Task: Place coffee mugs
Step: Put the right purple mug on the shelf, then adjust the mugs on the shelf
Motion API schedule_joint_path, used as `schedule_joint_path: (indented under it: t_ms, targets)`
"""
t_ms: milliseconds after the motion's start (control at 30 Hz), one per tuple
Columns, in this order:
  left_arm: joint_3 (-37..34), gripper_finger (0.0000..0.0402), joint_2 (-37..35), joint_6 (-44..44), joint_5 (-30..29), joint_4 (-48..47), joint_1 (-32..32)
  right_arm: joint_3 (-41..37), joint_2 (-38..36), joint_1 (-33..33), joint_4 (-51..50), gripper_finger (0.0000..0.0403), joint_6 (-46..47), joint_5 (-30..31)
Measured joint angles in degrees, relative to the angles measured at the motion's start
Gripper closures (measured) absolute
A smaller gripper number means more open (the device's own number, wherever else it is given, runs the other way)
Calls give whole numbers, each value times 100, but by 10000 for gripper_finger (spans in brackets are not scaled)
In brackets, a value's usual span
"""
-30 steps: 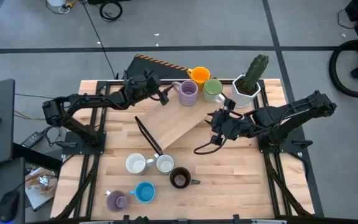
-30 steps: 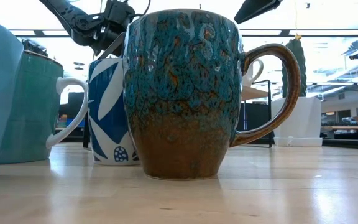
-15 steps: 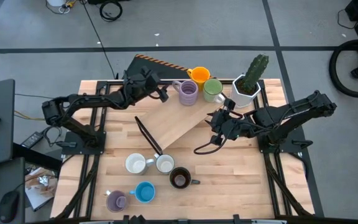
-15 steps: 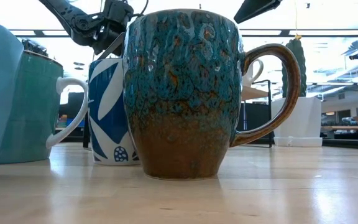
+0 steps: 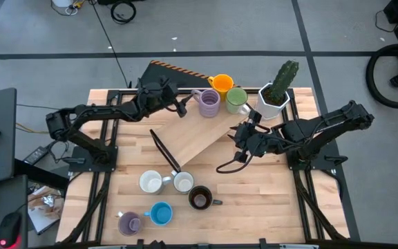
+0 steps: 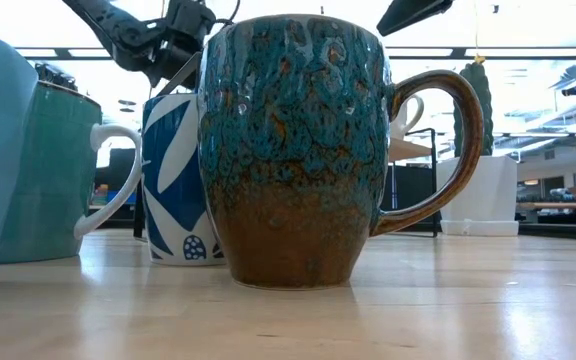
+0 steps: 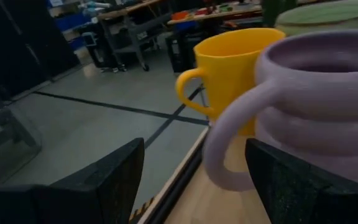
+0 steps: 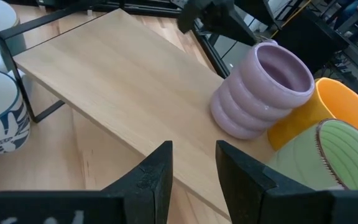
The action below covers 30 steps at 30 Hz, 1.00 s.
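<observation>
Three mugs are found on the raised wooden shelf (image 5: pixel 185 142) at the far side of the table (image 5: pixel 268 200): a purple mug (image 5: pixel 209 102), an orange mug (image 5: pixel 221 84) and a green mug (image 5: pixel 236 99), set close together. Five more mugs are left on the table near its front edge, among them two white mugs (image 5: pixel 150 182), a dark brown mug (image 5: pixel 200 198) and a blue mug (image 5: pixel 161 213).

The left gripper (image 5: pixel 182 106) is held just beside the purple mug, its fingers (image 7: pixel 114 177) spread wide with the handle seen between them; nothing is gripped. The right gripper (image 5: pixel 239 135) is held over the shelf's right edge, fingers partly apart and empty.

The step in hand is judged to be a withdrawal from the placed purple mug. A straight backward pull is advised, so that the handle is not caught and the neighbouring mugs are not disturbed.
</observation>
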Motion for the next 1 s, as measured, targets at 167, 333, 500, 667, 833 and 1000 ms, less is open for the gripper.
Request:
schedule_joint_path:
  t_ms: [167, 333, 500, 667, 833, 1000]
  targets:
    - [1, 116, 260, -4, -202, 348, 5, 0, 0, 24, 34, 275, -41, 24]
    - [0, 116, 349, -3, -467, 578, 16, 0, 0, 24, 34, 275, -41, 36]
    - [0, 116, 349, 8, -467, 583, 14, 0, 0, 24, 34, 275, -41, 35]
    - [-2, 116, -19, 200, -530, 215, -155, 0, 0, 22, 32, 275, -44, 37]
    - [7, 116, -474, 55, -364, -359, -408, 0, 0, 22, -68, 275, 21, 35]
    - [4, 116, -730, 3, 237, -1139, -906, 0, 32, 26, -426, 275, 520, 35]
